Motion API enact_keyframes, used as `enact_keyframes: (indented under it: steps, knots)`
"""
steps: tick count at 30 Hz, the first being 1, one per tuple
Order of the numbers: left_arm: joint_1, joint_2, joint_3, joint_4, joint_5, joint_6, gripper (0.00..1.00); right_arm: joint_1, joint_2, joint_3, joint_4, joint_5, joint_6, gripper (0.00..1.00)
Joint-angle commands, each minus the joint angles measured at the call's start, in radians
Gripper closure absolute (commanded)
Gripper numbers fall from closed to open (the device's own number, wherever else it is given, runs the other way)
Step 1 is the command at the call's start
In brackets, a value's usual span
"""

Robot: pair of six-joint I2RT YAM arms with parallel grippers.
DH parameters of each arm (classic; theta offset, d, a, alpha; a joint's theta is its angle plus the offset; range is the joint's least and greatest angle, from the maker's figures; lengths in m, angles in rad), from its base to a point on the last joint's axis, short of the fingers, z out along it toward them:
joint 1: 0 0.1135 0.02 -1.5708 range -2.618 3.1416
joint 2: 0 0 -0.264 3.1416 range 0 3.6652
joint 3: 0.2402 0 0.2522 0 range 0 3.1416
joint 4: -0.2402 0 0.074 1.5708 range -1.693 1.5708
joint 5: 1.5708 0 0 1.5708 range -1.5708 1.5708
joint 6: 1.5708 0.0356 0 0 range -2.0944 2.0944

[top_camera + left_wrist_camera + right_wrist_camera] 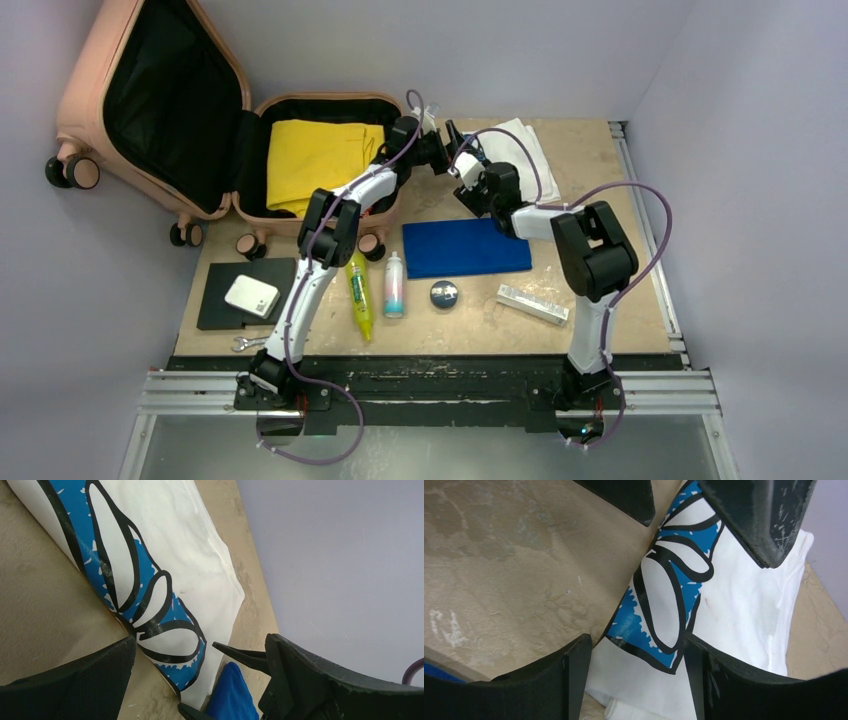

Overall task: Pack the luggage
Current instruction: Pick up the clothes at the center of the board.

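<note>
The luggage [75,95], a salmon-pink suitcase, lies open at the back left, its lid leaning on the wall and a yellow garment [315,160] in its base. To its right a white shirt [525,150] with a blue and black print lies on the table. Both grippers meet at the shirt's near-left edge. My left gripper [200,680] is open, just above the printed shirt [190,545]. My right gripper [636,675] is open, with its fingers on either side of a fold of the shirt [744,610]. Neither pinches the cloth.
A folded blue towel [467,248] lies mid-table. Along the front are a black pad with a white box [247,293], a wrench [245,343], a yellow-green tube [359,295], a small bottle [394,285], a round tin [444,294] and a silver bar [533,304]. Walls close in behind and to the right.
</note>
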Motion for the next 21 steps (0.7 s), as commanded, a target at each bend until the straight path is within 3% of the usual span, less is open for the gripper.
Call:
enact_keyframes:
  steps: [1,6,13,19,21]
  knots:
    - [-0.018,0.064,0.005,-0.044,-0.004,0.026,0.01,0.01,0.033,0.038,0.007,0.095,0.016,0.3]
    - [-0.018,0.063,0.008,-0.045,-0.004,0.026,0.01,0.009,0.052,0.05,-0.028,0.111,0.005,0.36]
    - [-0.022,0.063,-0.012,-0.049,-0.002,0.026,0.01,0.009,0.02,0.035,-0.022,0.091,0.016,0.87]
    - [-0.03,0.062,-0.039,-0.046,0.0,0.018,0.01,0.008,-0.042,0.017,0.007,0.085,0.014,1.0]
    - [-0.033,0.063,-0.04,-0.051,-0.001,0.021,0.01,0.007,-0.06,0.014,0.011,0.084,0.019,1.0]
